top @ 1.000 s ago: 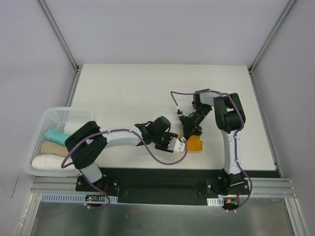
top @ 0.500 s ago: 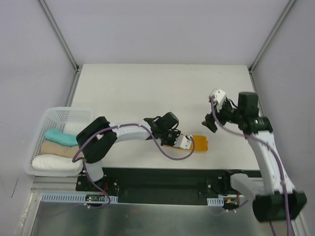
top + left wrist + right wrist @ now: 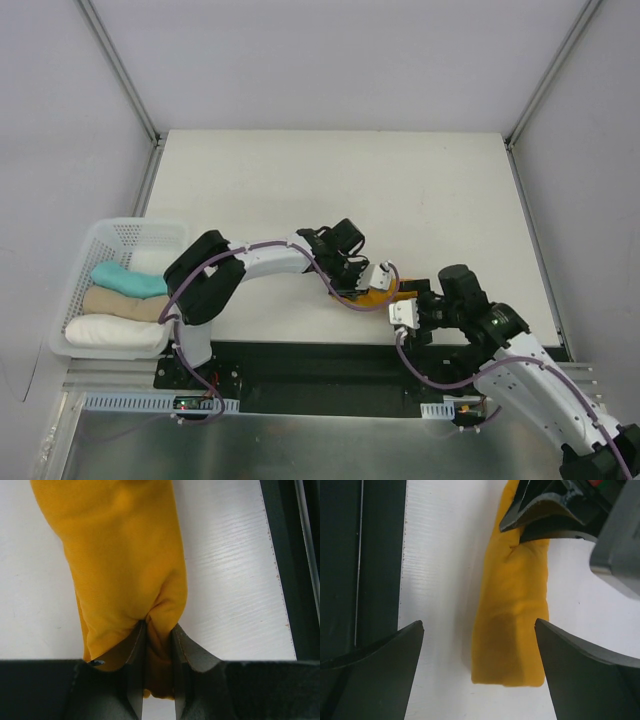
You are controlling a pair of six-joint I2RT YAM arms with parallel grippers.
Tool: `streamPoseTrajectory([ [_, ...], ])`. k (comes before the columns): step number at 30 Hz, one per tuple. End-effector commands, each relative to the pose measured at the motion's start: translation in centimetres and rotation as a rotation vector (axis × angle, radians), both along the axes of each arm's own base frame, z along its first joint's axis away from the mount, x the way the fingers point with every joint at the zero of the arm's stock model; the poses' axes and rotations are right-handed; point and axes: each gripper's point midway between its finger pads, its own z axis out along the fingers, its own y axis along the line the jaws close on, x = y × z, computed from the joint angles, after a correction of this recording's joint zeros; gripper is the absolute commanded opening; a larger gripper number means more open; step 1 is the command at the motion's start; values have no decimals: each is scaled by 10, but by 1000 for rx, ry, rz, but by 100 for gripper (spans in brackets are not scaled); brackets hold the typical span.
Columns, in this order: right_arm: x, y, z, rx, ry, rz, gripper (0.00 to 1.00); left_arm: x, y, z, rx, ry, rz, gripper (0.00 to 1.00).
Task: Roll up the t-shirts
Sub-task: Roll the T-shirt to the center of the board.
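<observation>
The orange t-shirt (image 3: pixel 404 292) lies rolled into a short tube near the table's front edge. My left gripper (image 3: pixel 372 285) is shut on one end of the roll; in the left wrist view its jaws (image 3: pixel 159 630) pinch a fold of the orange cloth (image 3: pixel 125 555). My right gripper (image 3: pixel 408 312) is open and empty, low at the front edge. In the right wrist view it (image 3: pixel 479 626) faces the roll's free end (image 3: pixel 512 630), with one finger on each side and apart from it. Teal (image 3: pixel 125 278), tan (image 3: pixel 115 302) and white (image 3: pixel 105 332) rolled t-shirts lie in the basket.
A white plastic basket (image 3: pixel 75 285) stands at the table's left front and holds the rolled shirts. The dark front rail (image 3: pixel 365 555) runs right beside the orange roll. Grey walls enclose the table on three sides.
My right arm has swung from the right side of the table down to the front edge and now faces the roll's free end. My left gripper has shifted slightly with the roll.
</observation>
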Motion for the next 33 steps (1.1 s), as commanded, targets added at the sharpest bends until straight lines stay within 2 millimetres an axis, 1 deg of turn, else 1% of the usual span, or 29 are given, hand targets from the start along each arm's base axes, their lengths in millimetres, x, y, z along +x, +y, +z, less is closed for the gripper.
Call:
streamPoseTrajectory([
  [1,20,15,0,-38,-109,86,96,-56,55,-38,263,313,50,13],
  [3,27,19,-4,-53,-135,99,96,-56,55,-37,269,325,59,13],
  [4,29,18,-13,-82,-121,104,96,-55,55,-36,267,333,63,13],
  [6,34,17,-21,-116,-129,105,97,-56,55,-36,266,345,66,13],
  [7,34,16,-29,-136,-113,103,98,-56,54,-35,267,351,68,13],
  [8,35,16,-32,-140,-111,99,99,-56,54,-34,265,368,75,13],
  [9,41,17,-32,-140,-135,85,99,-55,54,-34,263,376,80,13],
  [10,40,15,-40,-154,-130,84,99,-55,54,-33,267,385,84,13],
  [11,41,14,-45,-168,-128,87,97,-54,54,-32,265,387,86,13],
  [12,48,12,-47,-181,-153,65,96,-55,54,-32,267,394,87,13],
  [13,48,12,-51,-192,-147,57,95,-54,53,-31,262,392,85,13],
  [15,47,8,-59,-226,-121,54,88,-54,53,-30,259,407,91,13],
  [17,49,10,-57,-216,-116,31,85,-51,52,-29,260,423,102,13],
  [18,52,13,-50,-187,-140,22,85,-49,52,-28,258,427,112,13],
  [20,49,18,-40,-149,-147,29,87,-46,50,-27,253,441,120,13],
  [21,38,22,-31,-123,-118,65,88,-45,50,-26,255,444,119,13],
  [23,21,25,-26,-110,-81,134,86,-42,49,-26,250,452,125,13],
  [24,8,24,-27,-111,-33,168,86,-42,49,-25,252,460,127,13],
  [25,2,24,-27,-115,-20,188,85,-39,47,-24,247,467,135,13],
  [26,-2,23,-29,-122,-5,194,84,-39,46,-23,242,483,141,13],
  [28,-5,17,-40,-157,20,189,84,-36,46,-22,239,492,151,13],
  [29,-5,16,-45,-170,28,182,84,-36,45,-22,238,498,152,14],
  [30,2,15,-46,-179,8,157,84,-35,46,-23,238,500,155,14],
  [32,8,12,-53,-208,5,122,84,-35,46,-22,234,506,157,14],
  [33,13,14,-52,-200,-8,107,84,-35,46,-23,235,509,155,14],
])
